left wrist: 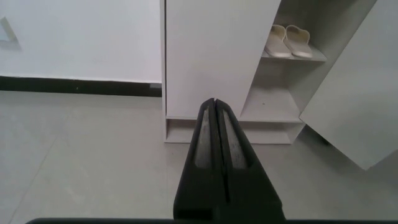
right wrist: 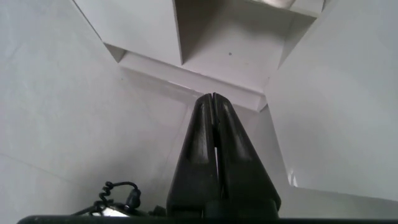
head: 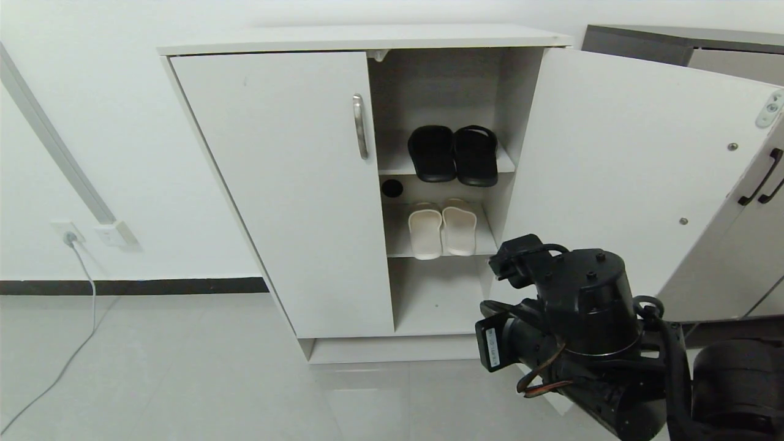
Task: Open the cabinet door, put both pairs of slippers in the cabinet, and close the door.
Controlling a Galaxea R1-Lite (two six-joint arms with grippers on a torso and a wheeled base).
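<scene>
My right gripper (right wrist: 213, 98) is clenched, with nothing between its fingers. It hangs low over the floor (right wrist: 62, 124) and points at the foot of the cabinet (head: 361, 38). The inner face of the open door (head: 625, 165) is just beside it. My left gripper (left wrist: 214, 102) is also closed on nothing, held back from the cabinet and facing the shut left door (head: 288, 184).

The cabinet is white with two doors. The right one is swung wide, with its free edge near a neighbouring grey cabinet (head: 759, 245). Inside, the black slippers (head: 453, 154) sit side by side on the upper shelf. The white slippers (head: 442, 229) sit on the shelf below. Both pairs reach the shelf fronts, but I judge the loading done and only the closing left.

To close it well, I would take the right gripper round the door's free edge to its outer face, keeping the fingers shut as a blunt pusher. I would press near that edge, far from the hinge, and follow the door's arc rather than shove straight. The gap to the grey cabinet looks tight, so I would go slowly there. I would ease off once the door meets the frame, since the catch at the top should hold it.
</scene>
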